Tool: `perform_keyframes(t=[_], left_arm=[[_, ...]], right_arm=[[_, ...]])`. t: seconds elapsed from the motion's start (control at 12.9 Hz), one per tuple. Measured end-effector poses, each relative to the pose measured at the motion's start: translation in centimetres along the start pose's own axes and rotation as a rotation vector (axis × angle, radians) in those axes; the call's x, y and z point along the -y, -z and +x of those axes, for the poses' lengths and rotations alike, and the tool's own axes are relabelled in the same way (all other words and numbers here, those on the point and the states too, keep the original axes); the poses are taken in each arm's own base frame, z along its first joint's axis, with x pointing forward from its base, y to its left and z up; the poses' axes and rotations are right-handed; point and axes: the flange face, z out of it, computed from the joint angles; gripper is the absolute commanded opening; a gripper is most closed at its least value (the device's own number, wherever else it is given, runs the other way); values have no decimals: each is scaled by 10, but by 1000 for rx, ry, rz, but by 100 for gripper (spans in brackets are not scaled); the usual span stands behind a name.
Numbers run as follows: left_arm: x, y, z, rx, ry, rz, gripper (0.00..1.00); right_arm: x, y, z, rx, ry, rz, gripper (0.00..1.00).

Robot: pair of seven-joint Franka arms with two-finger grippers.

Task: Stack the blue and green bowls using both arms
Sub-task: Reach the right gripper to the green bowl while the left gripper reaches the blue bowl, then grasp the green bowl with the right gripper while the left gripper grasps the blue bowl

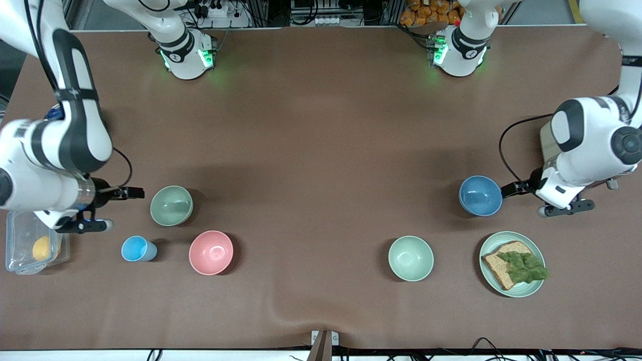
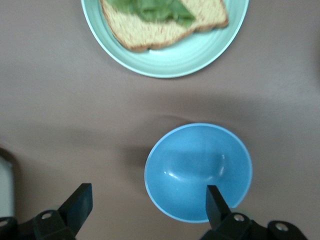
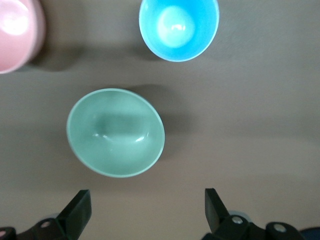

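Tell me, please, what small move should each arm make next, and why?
Probably each open hand should come down over the near rim of its bowl. The left hand is moving beside the blue bowl, one finger already over its rim. The right hand is beside the green bowl, not yet touching it. Both bowls sit empty on the table, far apart, so neither can be stacked before lifting.

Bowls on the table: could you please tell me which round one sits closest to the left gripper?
The round medium-blue bowl, right beside the open left gripper.
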Motion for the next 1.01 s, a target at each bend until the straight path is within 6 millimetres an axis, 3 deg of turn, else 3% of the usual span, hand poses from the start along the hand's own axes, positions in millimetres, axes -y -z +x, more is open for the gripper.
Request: perform_keyframes(t=[0.39, 0.62, 0.7, 0.77, 0.85, 1.01], left_arm=[[1, -52, 0, 67, 0, -4, 100], [2, -62, -1, 80, -13, -1, 89], [2, -65, -1, 83, -18, 4, 81], [2, -67, -1, 88, -21, 7, 71], [2, -70, -1, 92, -22, 8, 60], [2, -74, -2, 98, -22, 8, 39]], right_arm=[[3, -83, 25, 69, -11, 28, 100], [7, -118, 30, 113, -7, 28, 100], [9, -126, 30, 125, -4, 28, 100], [11, -131, 30, 133, -2, 27, 45], [11, -135, 31, 133, -1, 26, 5], [12, -137, 32, 126, 1, 25, 0]])
